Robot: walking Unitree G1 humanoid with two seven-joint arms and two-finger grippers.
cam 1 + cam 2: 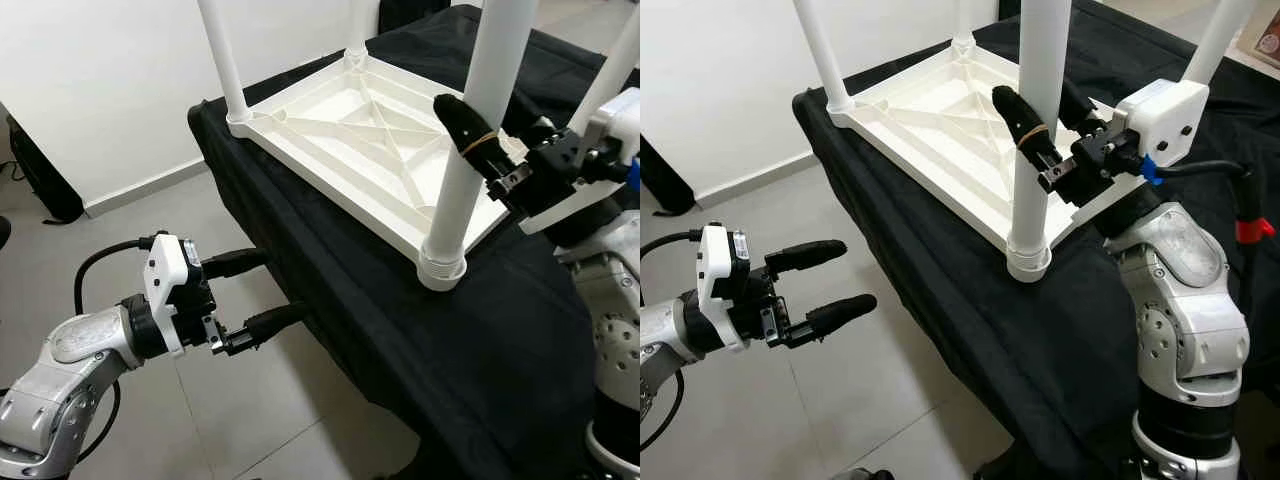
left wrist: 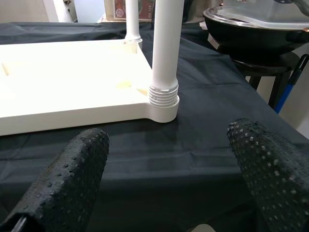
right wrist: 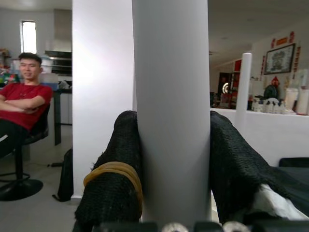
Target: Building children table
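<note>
I had the right gripper (image 1: pixel 1038 128) pinching the near white leg (image 1: pixel 1038 150), one finger on each side, partway up. That leg stood upright in the corner socket of the upturned white tabletop (image 1: pixel 350 135), which lay on the black-draped table (image 1: pixel 480 330). My left gripper (image 1: pixel 820 282) hung spread, holding nothing, off the table's edge over the floor (image 1: pixel 160 220). A seated person (image 3: pixel 21 96) showed in the right wrist view.
</note>
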